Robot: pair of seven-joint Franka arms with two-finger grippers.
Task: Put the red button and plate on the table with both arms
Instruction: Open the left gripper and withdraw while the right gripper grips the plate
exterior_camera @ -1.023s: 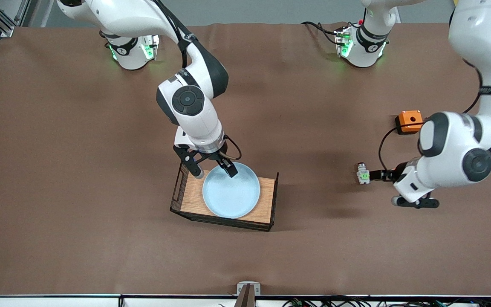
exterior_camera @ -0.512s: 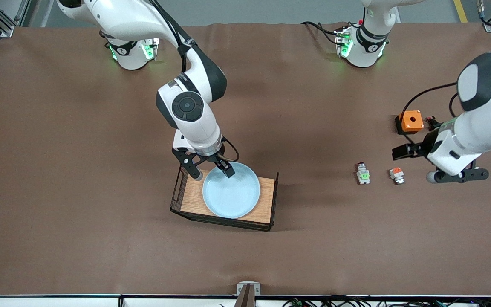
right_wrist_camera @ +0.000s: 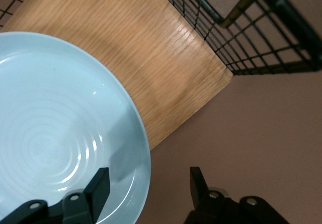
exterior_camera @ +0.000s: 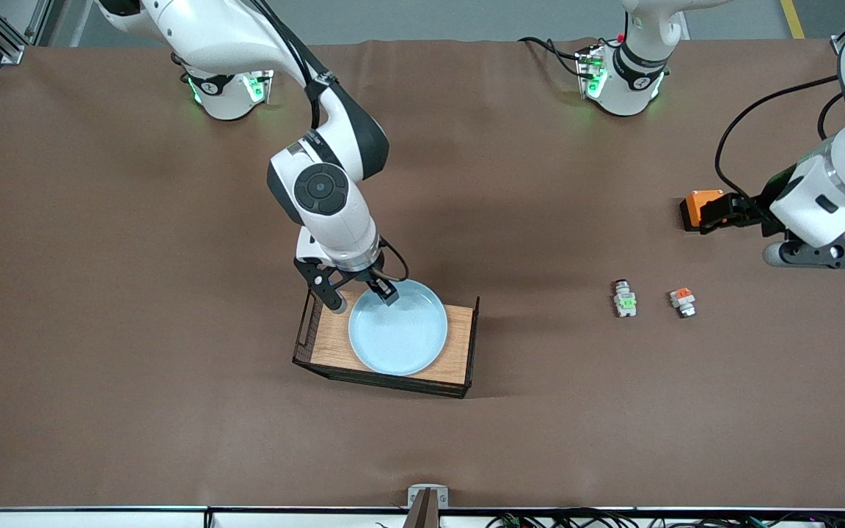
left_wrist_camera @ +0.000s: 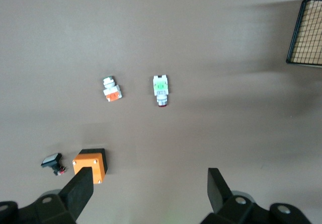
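- While the round pale blue plate [exterior_camera: 397,328] sits in the small wooden tray with black wire sides [exterior_camera: 459,356], the right gripper [exterior_camera: 359,291] straddles the plate's rim at the edge farthest from the front camera: one finger [right_wrist_camera: 98,186] inside the plate, the other outside, a gap visible between them. Nothing pinched yet.
- The plate overhangs the tray's wooden floor at that edge, so there is room under the rim for the outer finger.
- Tiny whitish-grey red button [exterior_camera: 623,299] with green block lies on the brown-matted table [exterior_camera: 136,257], toward the left arm's end, apart from the tray. Its job looks done.
- Just beside it, a similar part with an orange block [exterior_camera: 682,301]; farther from the front camera, an orange box [exterior_camera: 697,204].
- Left gripper [left_wrist_camera: 151,189] hangs over the table near the orange box, fingers spread wide, holding nothing; this arm is still rising and drawing back.
- Judgement for the step in hand: close squarely on the rim, deep enough that the plate does not pivot. Lift straight up to clear the wire sides before carrying it sideways; a shallow pinch risks the plate tilting and catching the wire.
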